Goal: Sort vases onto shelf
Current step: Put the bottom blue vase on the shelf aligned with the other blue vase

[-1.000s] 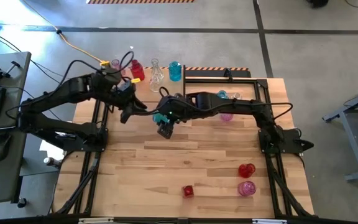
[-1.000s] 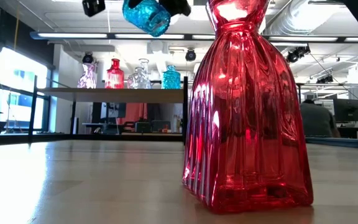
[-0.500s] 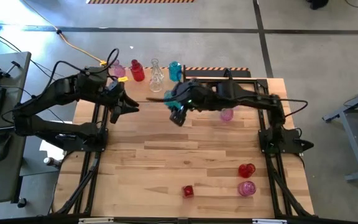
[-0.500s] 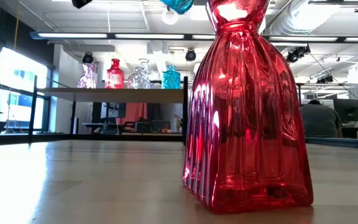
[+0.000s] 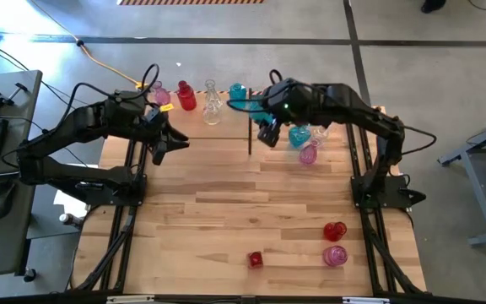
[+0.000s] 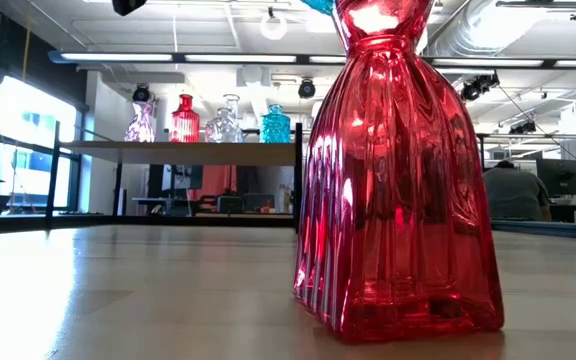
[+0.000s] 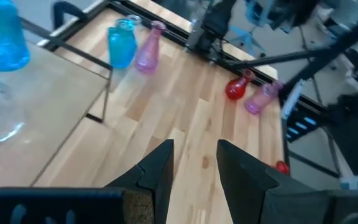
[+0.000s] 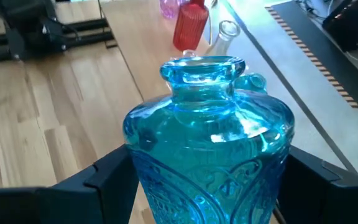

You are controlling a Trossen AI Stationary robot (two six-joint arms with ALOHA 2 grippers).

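My right gripper (image 5: 266,127) is shut on a teal-blue vase (image 8: 210,137) and holds it in the air beside the right end of the shelf (image 6: 188,148). On the shelf a pink (image 6: 140,122), a red (image 6: 184,120), a clear (image 6: 226,120) and a teal vase (image 6: 275,125) stand on their bases. My left gripper (image 7: 194,168) hangs open over the table's far left, with nothing between its fingers. My right gripper pinches the teal-blue vase between its two fingers by the two opposite sides of its round body (image 8: 138,168), below the neck. The vase is lifted clear of the table and the shelf, its mouth (image 8: 202,65) pointing up at a slant.
Right of the shelf, a blue (image 5: 298,135), a clear (image 5: 317,131) and a pink vase (image 5: 308,154) stand on the table. Near the front right are a red (image 5: 334,230) and a pink vase (image 5: 334,255). A red vase (image 6: 398,170) stands at the front edge.
My right gripper has risen and gone toward the table's far right with the teal-blue vase, from over the table's middle to beside the shelf's right end. My left gripper has drawn back a little toward the left edge and then kept still.
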